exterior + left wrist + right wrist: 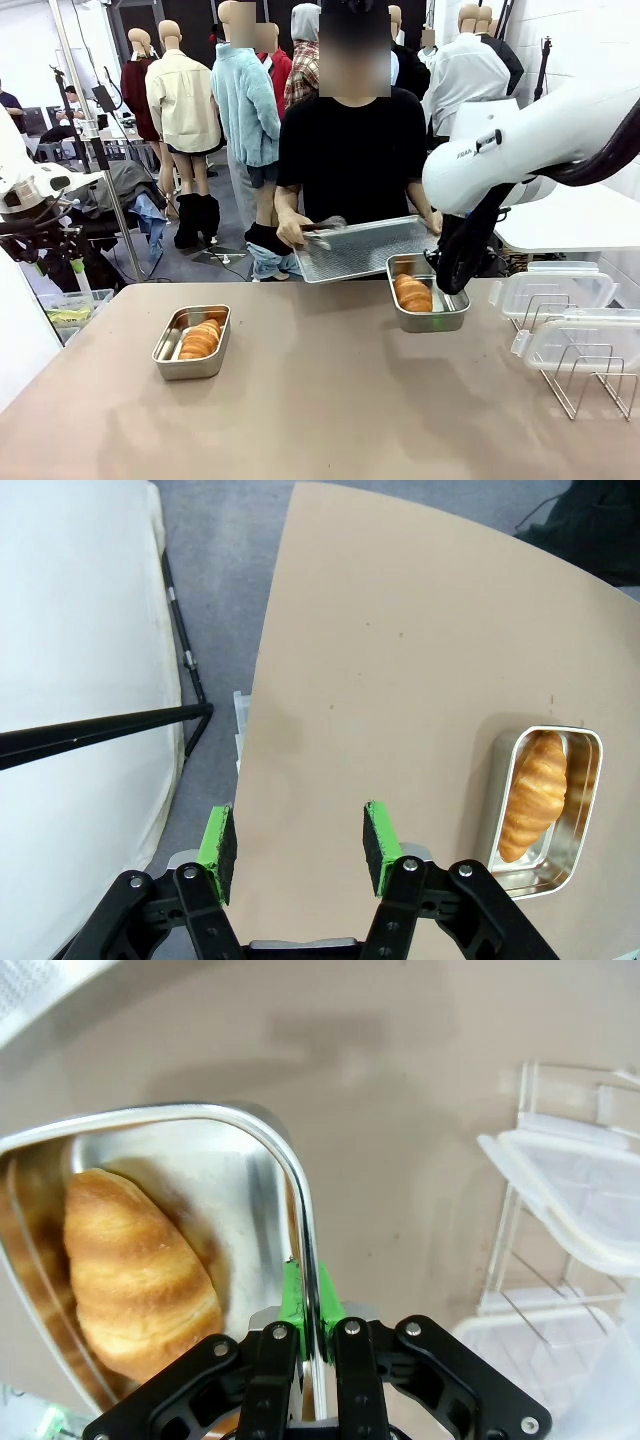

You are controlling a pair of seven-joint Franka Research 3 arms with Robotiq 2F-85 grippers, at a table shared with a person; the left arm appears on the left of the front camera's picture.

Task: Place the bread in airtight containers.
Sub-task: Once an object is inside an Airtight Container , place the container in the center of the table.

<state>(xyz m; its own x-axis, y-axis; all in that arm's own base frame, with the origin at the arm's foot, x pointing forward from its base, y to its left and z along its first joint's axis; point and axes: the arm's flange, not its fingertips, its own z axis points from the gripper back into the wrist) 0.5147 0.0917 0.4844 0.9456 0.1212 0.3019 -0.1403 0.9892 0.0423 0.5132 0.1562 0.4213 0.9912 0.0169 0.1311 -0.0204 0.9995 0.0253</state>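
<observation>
Left tin: a small steel container [168,348] sits uncovered on the tan counter [330,410], toward the robot's left.
Left tin contents: golden, ridged bread [200,340] lies lengthwise inside. From the front it could be one roll or two pressed together.
Right tin: a matching steel container [430,322] is held uncovered in the air above the counter, nearer its far edge.
Right tin contents: a roll [413,293] lies against the wall away from the right claw.
Right claw [305,1305]: its green pads are squeezed together on the right tin's side wall, one pad inside and one outside.
Left claw [298,840]: its pads stand apart with nothing between them, above the counter's edge and well apart from the left tin.
Clear lids [556,290]: they rest on a wire rack [590,380] at the robot's right.
Person: at the far side, holding a large flat tray [365,248] just behind the right tin.
</observation>
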